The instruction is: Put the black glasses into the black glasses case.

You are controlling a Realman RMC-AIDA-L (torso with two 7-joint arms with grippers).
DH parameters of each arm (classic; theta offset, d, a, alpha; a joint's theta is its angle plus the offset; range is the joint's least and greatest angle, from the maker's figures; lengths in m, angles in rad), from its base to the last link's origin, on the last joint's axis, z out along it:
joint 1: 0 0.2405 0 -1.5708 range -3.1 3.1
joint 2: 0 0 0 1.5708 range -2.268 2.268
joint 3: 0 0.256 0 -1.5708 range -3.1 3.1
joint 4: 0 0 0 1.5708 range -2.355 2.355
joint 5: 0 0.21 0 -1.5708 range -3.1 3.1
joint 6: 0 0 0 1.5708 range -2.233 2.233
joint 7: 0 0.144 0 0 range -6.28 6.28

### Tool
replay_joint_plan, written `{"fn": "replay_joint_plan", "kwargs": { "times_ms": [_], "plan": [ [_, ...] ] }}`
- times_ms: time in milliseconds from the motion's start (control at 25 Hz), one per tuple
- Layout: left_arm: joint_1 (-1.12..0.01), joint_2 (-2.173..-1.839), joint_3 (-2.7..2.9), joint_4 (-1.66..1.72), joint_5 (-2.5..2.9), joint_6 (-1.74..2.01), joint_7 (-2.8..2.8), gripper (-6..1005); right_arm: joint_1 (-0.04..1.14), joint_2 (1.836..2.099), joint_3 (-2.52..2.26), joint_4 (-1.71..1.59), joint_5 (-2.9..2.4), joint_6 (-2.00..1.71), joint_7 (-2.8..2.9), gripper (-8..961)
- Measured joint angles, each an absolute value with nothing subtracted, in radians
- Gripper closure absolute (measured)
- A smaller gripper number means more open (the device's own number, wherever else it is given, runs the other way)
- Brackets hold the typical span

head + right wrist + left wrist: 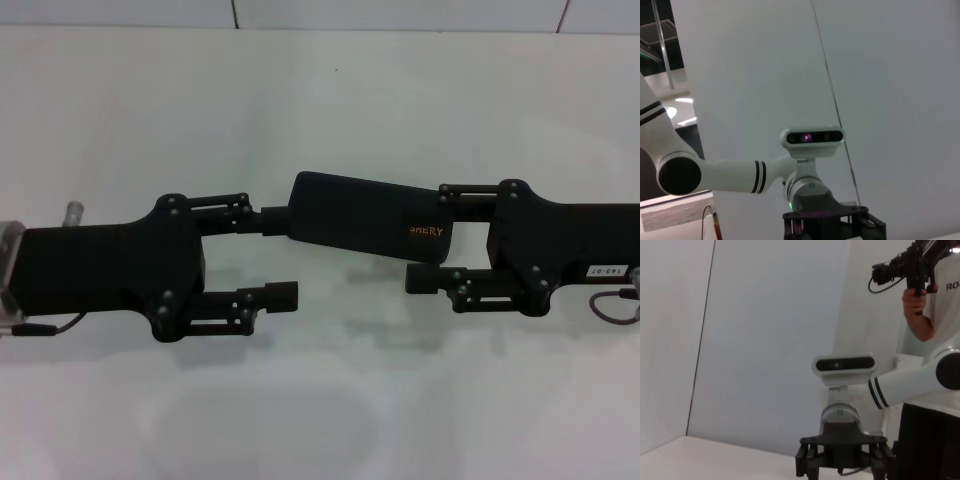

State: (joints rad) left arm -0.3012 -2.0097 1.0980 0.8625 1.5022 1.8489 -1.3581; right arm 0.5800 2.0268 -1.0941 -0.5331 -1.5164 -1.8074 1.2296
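The black glasses case [360, 217] lies shut on the white table [320, 90], its orange lettering toward the right end. My left gripper [278, 254] reaches in from the left and is open; its far finger [268, 217] is high above the case's left end and its near finger stands free in front of the case. From the right, my right gripper [428, 235] is open with its fingers high above the case's lettered end. The black glasses are out of view. Each wrist view shows only the other arm's gripper, the right gripper [840, 460] and the left gripper [825, 225].
The white table runs to a pale wall [400, 12] at the back. A person [935, 300] holding a camera rig stands behind the right arm in the left wrist view.
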Motion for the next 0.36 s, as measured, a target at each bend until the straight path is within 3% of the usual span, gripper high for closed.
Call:
{"fn": "replay_joint_plan", "kwargs": {
  "times_ms": [360],
  "plan": [
    [-0.292, -2.003, 1.088, 0.862, 1.51, 1.852, -1.338, 286, 0.576, 2.028, -1.101, -0.532, -1.499, -1.801, 1.233, 315]
  ]
}}
